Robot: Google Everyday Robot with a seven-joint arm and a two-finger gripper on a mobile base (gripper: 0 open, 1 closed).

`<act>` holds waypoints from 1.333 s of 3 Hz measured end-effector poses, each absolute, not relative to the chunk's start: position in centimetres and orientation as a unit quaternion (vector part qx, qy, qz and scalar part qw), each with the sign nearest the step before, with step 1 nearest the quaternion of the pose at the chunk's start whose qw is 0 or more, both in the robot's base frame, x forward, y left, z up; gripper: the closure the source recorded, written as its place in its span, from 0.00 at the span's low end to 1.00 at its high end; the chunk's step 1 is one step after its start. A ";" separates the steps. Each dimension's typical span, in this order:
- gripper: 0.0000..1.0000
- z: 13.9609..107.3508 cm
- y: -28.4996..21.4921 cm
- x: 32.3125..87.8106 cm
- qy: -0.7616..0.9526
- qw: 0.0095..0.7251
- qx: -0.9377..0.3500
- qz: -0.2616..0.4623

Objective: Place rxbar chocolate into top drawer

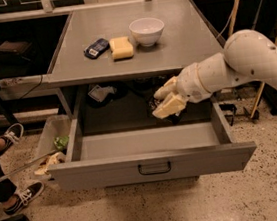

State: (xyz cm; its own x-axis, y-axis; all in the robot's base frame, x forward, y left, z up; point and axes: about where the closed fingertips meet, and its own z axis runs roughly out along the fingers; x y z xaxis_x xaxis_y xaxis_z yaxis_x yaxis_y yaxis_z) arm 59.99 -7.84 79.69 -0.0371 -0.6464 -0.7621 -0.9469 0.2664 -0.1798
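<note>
Hanging over the rear of the open top drawer, below the tabletop edge: gripper, pale and blocky, on a smooth white arm. Fingers clamped on rxbar chocolate, seen only as a thin dark sliver, mostly hidden, lettering unreadable. Drawer of grey sheet metal, shallow, a few items at the back. On tabletop: round white bowl, yellow sponge, dark blue packet.

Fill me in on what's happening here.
The robot's arm reaches in from the right, its hand hovering above the back right of the open top drawer. A silvery packet and dark items lie at the drawer's back left. The hand carries the rxbar chocolate. On the tabletop sit a dark blue packet, a yellow sponge and a white bowl.
</note>
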 end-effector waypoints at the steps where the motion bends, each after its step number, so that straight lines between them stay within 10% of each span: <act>1: 1.00 74.1 -13.6 59.1 0.745 0.362 -0.545 0.133; 4: 1.00 63.2 -18.1 63.8 0.757 0.286 -0.573 0.127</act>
